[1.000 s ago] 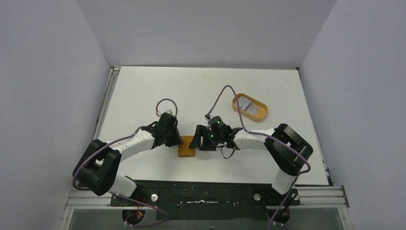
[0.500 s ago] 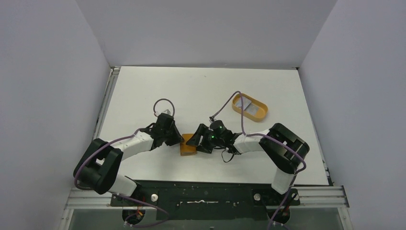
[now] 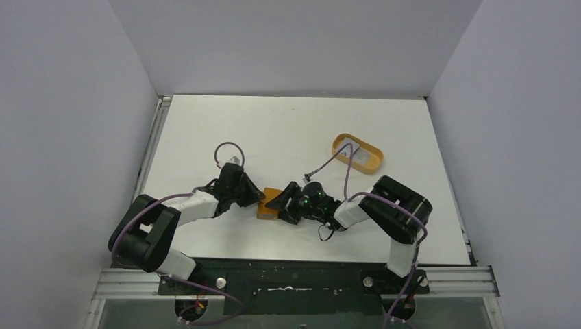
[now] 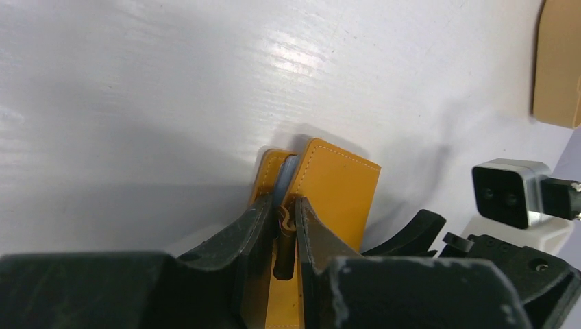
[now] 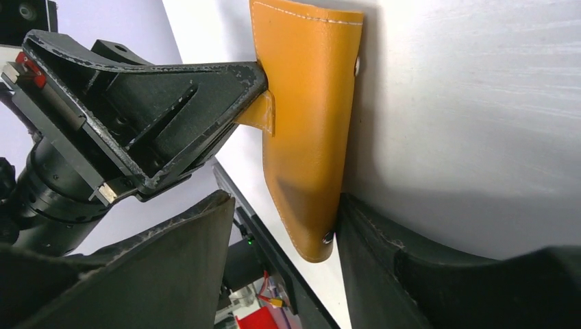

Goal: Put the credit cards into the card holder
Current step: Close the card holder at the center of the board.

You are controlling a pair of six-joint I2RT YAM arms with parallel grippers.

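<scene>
The card holder [image 3: 268,205] is a closed orange-tan wallet near the table's front middle. In the left wrist view [image 4: 337,190] a grey-blue strip of its inside shows between the two halves. My left gripper [image 3: 255,199] [image 4: 281,207] is shut on the wallet's snap tab [image 5: 263,114]. My right gripper [image 3: 281,203] [image 5: 283,205] is open, its jaws standing wide round the wallet's end [image 5: 312,130], one finger [image 5: 384,247] touching its edge. A pale credit card [image 3: 352,148] lies in the orange oval tray [image 3: 370,164].
The orange oval tray stands at the back right of the arms and shows at the top right of the left wrist view [image 4: 558,65]. The table's front rail [image 3: 294,274] is in front of both grippers.
Both wrists have turned a little. The right gripper has closed in on the wallet's right side. The wallet has turned slightly.
</scene>
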